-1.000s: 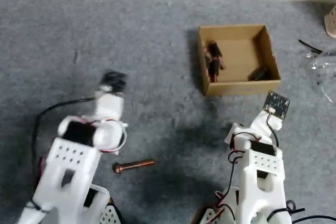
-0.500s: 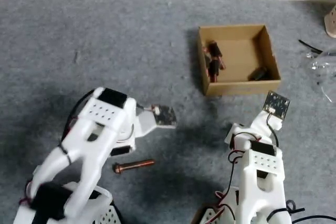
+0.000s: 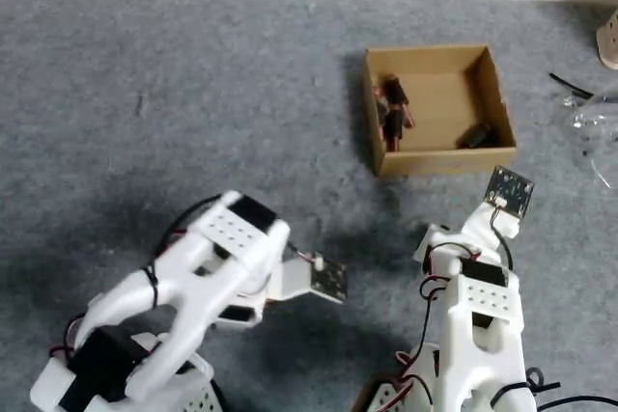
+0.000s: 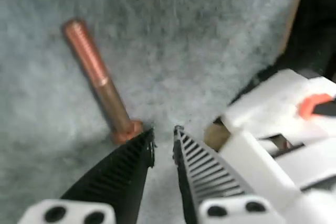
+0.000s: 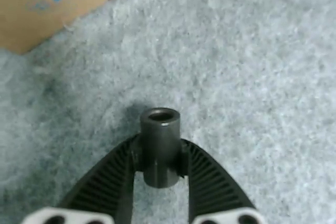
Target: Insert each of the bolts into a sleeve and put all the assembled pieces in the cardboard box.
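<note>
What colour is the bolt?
The bolt is copper-coloured, a shiny reddish brown; the left wrist view shows it best.

— Where's the cardboard box [image 3: 446, 160]?
— Slightly right of centre on the table [image 3: 145, 74], with assembled pieces [image 3: 394, 111] inside.
— The bolt [image 4: 102, 85]?
— On the table, just beside the left tool [image 4: 163, 130]; the sleeve [image 5: 160, 142] sits in the right tool [image 5: 160, 149], before the box
</note>
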You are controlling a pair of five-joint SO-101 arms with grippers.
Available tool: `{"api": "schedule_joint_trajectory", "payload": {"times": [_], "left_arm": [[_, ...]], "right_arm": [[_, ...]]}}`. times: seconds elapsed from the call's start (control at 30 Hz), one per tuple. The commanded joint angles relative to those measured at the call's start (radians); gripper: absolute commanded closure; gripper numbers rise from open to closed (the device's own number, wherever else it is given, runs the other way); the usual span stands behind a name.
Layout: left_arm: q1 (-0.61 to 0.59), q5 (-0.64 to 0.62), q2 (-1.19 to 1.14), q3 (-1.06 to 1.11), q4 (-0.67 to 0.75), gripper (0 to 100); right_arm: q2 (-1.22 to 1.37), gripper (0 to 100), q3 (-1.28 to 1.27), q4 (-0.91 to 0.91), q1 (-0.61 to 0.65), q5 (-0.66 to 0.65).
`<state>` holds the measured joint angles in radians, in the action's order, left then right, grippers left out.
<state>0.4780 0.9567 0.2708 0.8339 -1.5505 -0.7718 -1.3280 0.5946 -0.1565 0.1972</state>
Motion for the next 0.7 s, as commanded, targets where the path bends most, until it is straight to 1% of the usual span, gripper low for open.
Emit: {"api": "schedule_joint_trajectory", "payload": {"times": [0.0,0.07,0.2,0.33,0.57,0.67], "left_arm": [[0.087,-0.049,0.033,0.042,0.084,92],[0.096,-0.075,0.033,0.045,0.109,92],[0.082,-0.077,0.033,0.048,0.163,92],[0.018,-0.078,0.033,0.050,0.210,92],[-0.059,-0.077,0.033,0.045,0.212,92],[-0.093,-0.075,0.031,0.051,0.244,92]], "right_arm": [[0.001,99.5,0.007,-0.033,0.001,-0.015],[0.001,99.5,0.007,-0.033,0.001,-0.015],[0.001,99.5,0.007,-0.033,0.001,-0.015],[0.001,99.5,0.007,-0.033,0.001,-0.015],[0.001,99.5,0.007,-0.033,0.001,-0.015],[0.001,99.5,0.005,-0.033,0.002,-0.049]]}}
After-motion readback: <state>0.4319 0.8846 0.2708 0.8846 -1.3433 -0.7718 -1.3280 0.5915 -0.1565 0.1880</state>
